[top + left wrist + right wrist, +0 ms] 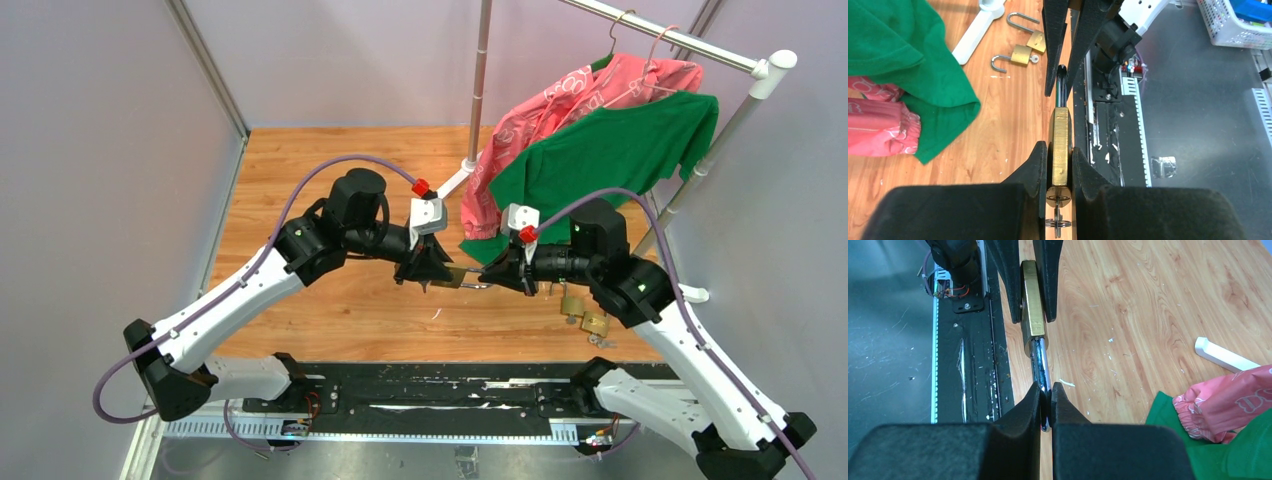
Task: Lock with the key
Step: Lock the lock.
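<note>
Seen from above, the padlock [452, 277] is mostly hidden between the two arms, above the worktop [330, 310]. The left wrist view shows the left end effector [1059, 155] clamping its brass body, with the key [1058, 223] sticking out below. The right wrist view shows the right end effector [1046, 390] pinching the shiny shackle [1040, 357].

Wrists meet mid-surface; left arm [245, 290] and right arm [690, 330] angle inward from near edge, elbows bent outward. Jaws of left gripper [1060, 155] clamped on padlock [1060, 132] body; right gripper [1046, 392], facing it, pinched tight on shackle [1040, 357].
</note>
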